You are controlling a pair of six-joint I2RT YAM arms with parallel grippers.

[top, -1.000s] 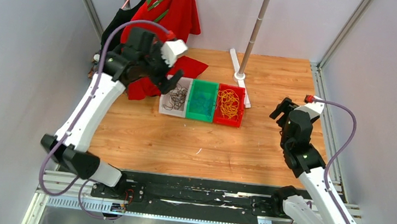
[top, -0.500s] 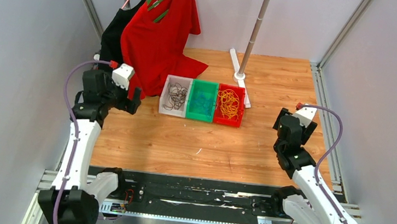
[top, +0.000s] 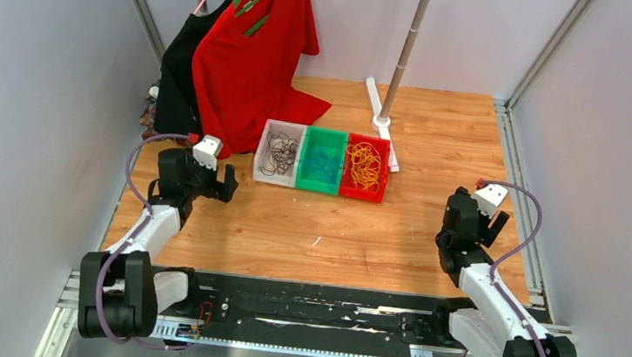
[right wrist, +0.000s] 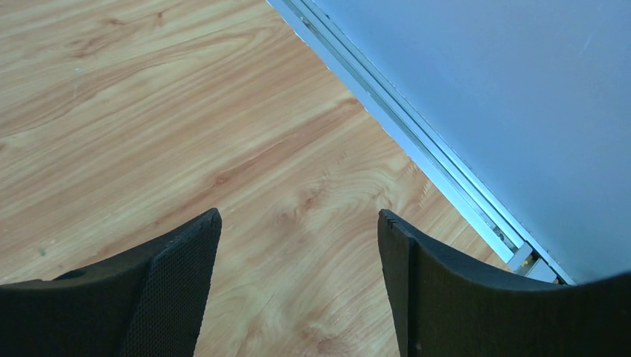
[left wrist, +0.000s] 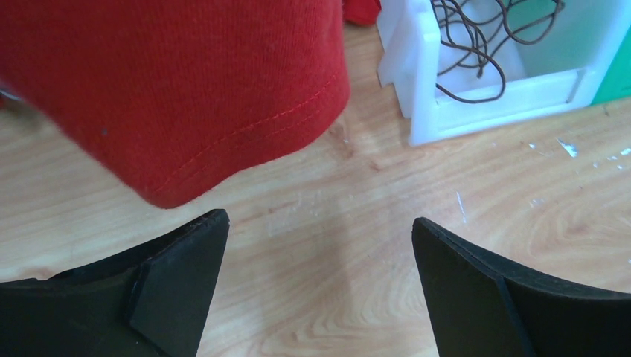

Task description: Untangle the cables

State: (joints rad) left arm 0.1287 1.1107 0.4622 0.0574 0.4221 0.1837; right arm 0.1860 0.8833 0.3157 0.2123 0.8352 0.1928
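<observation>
Left gripper (left wrist: 320, 238) and right gripper (right wrist: 298, 230), jaws apart and empty, sat near the side edges. The cables (top: 364, 166) lay in bins (top: 318, 190) toward the far edge. Hazard: a left reach could have snagged the red shirt (left wrist: 186, 89).

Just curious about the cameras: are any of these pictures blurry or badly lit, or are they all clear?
Top external view: even light, no glare. Left wrist view: the red shirt is soft at upper left, the dark cables in the white bin crisp. Right wrist view: table wood grain sharp, the wall looks bluish.
</observation>
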